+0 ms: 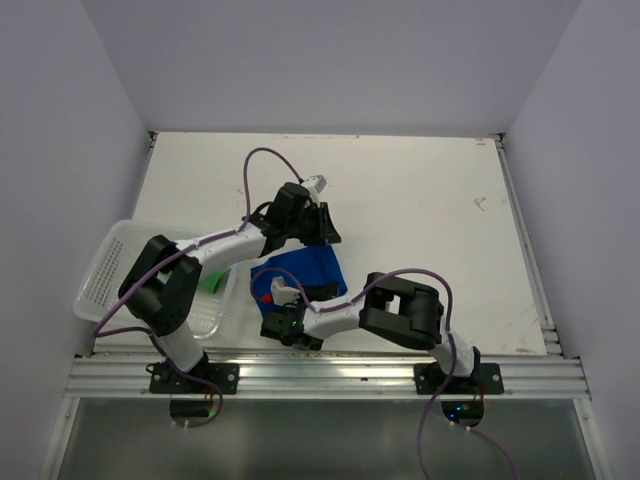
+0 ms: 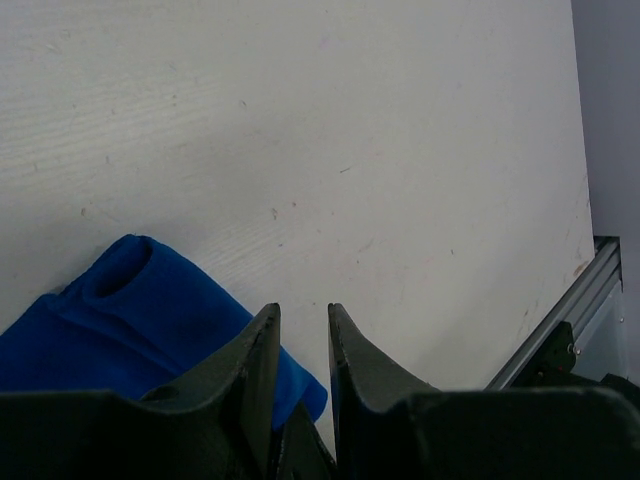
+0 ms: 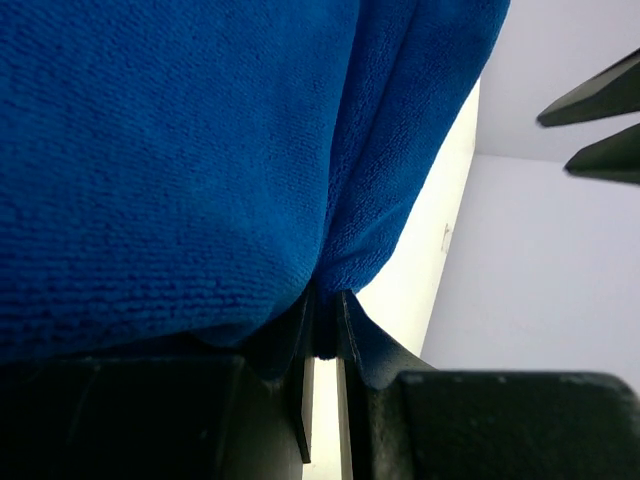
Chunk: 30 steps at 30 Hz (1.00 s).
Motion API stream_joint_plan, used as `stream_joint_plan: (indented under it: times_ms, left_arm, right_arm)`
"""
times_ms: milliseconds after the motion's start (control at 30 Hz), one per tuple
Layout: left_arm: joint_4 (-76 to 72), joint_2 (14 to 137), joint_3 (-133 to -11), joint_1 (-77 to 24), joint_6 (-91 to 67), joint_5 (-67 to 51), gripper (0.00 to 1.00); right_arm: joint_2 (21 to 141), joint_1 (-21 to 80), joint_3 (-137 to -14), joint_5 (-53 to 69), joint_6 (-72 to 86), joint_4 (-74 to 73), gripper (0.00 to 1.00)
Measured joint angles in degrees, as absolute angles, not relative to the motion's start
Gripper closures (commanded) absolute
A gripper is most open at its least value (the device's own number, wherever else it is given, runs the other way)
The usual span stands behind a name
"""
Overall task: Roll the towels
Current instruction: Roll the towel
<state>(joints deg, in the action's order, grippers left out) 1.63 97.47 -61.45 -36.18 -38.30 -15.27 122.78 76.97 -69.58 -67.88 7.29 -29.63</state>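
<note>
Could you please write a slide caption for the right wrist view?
Right gripper pinches a fold of the blue towel, white table beyond.

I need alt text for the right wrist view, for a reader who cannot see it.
The blue towel fills most of the frame, its fold pinched in the nearly closed right pincer at the bottom. White table shows at right.
</note>
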Motion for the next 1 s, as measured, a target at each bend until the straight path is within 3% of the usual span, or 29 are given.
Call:
stream_joint_plan:
  times_ms: [733,867,1000]
  left_arm:
    - [1.56,103.92,-58.92,-37.04,-35.4,-12.69,0.71]
    - [0.86,104.25,-58.87,-36.77,-35.33,-12.84,0.71]
    - [0.71,104.36,-58.85,-36.77,-35.33,-12.82,0.71]
  right_arm:
    - [122.87,76.69,-69.84,-66.89,5.32,-29.69,1.0]
    - [120.92,76.16,-68.62,-65.39,5.43,-28.23,0.93]
    - [118.58,75.96,-66.74,-64.31,6.76,-26.09,0.79]
